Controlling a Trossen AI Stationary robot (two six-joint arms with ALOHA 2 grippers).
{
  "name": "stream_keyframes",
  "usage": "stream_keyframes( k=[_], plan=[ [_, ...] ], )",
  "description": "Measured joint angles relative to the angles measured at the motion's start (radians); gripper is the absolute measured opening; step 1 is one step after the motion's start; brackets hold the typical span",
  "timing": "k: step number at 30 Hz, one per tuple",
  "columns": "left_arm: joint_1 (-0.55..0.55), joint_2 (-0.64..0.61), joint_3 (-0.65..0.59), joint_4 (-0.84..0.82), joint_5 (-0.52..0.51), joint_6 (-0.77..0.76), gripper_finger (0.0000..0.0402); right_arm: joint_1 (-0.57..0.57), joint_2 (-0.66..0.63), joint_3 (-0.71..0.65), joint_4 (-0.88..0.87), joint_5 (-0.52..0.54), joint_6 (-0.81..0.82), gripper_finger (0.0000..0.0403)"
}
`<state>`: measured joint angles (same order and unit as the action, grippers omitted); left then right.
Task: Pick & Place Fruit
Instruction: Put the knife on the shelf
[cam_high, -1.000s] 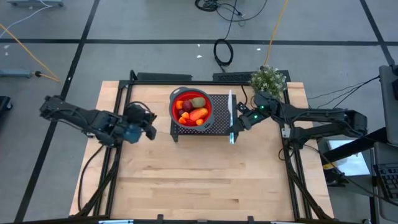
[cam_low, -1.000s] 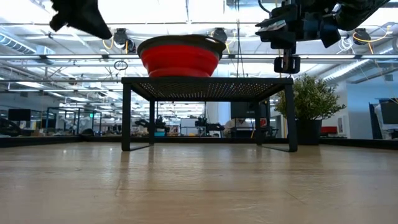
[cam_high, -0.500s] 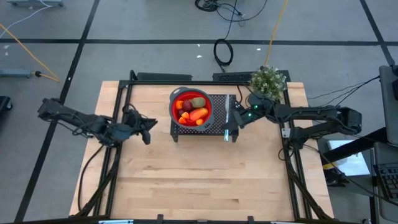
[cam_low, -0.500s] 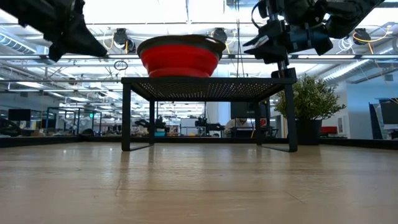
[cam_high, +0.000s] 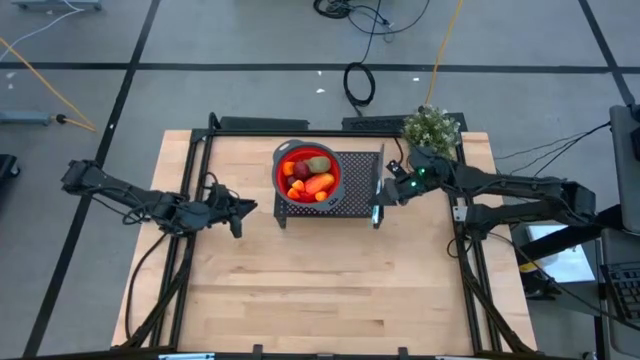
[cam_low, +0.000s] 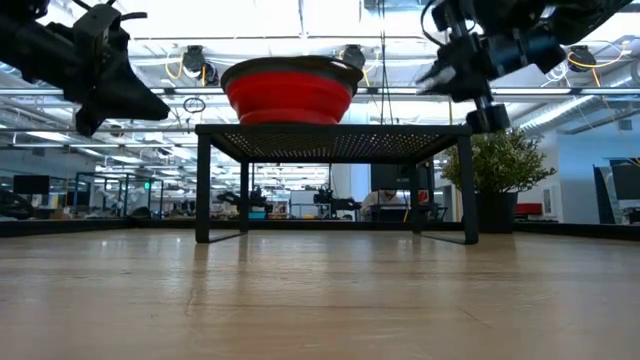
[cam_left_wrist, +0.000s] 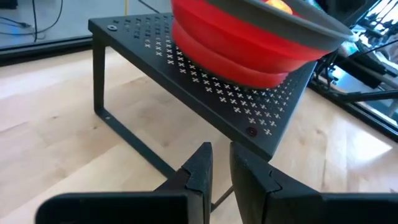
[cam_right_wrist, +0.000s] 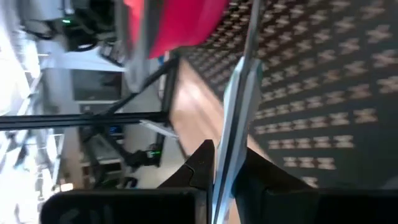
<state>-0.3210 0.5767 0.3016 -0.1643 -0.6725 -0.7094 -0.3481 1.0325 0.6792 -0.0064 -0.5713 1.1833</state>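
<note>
The fruit lies in a round red bowl with a grey rim: a red-orange oval, a brown-green piece, a dark red one and small orange ones. The bowl stands on a black perforated rack. My right gripper is at the rack's right edge, shut on a silver knife. My left gripper hovers left of the rack, slightly open and holding nothing, and points at the rack and the bowl. My right gripper pinches the knife between its two fingers. The silver blade comes out from between them edge-on and runs forward along the fingers, over the rack's perforated top. The fingers hide the held part. Whether the knife touches the rack cannot be told.
The rack stands on thin legs at the table's far middle, with open space under it. A potted plant sits at the far right corner, close behind my right arm. Bare wood fills the table's near half.
My left gripper has come down and tipped over, shifting slightly right toward the rack. My right gripper swung the knife left toward the bowl, then back to the rack's right edge, staying shut on it.
</note>
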Motion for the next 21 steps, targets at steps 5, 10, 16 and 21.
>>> stream_keyframes(
  k=[5, 10, 16, 21],
  plan=[
    [0.003, 0.0, -0.007, 0.018, 0.001, 0.001, 0.0051, 0.0, 0.009, 0.0, -0.017, 0.027, -0.065, 0.0026],
    [0.019, 0.0, -0.007, 0.021, 0.011, 0.004, 0.0051, -0.021, 0.036, 0.0, -0.02, 0.035, -0.1, 0.0028],
    [0.039, 0.001, -0.008, 0.044, 0.061, 0.01, 0.0051, -0.041, 0.074, 0.0, -0.022, -0.032, -0.122, 0.0027],
    [0.052, 0.001, -0.008, 0.043, 0.072, 0.008, 0.0051, -0.05, 0.086, 0.0, -0.022, -0.033, -0.13, 0.0029]
  ],
)
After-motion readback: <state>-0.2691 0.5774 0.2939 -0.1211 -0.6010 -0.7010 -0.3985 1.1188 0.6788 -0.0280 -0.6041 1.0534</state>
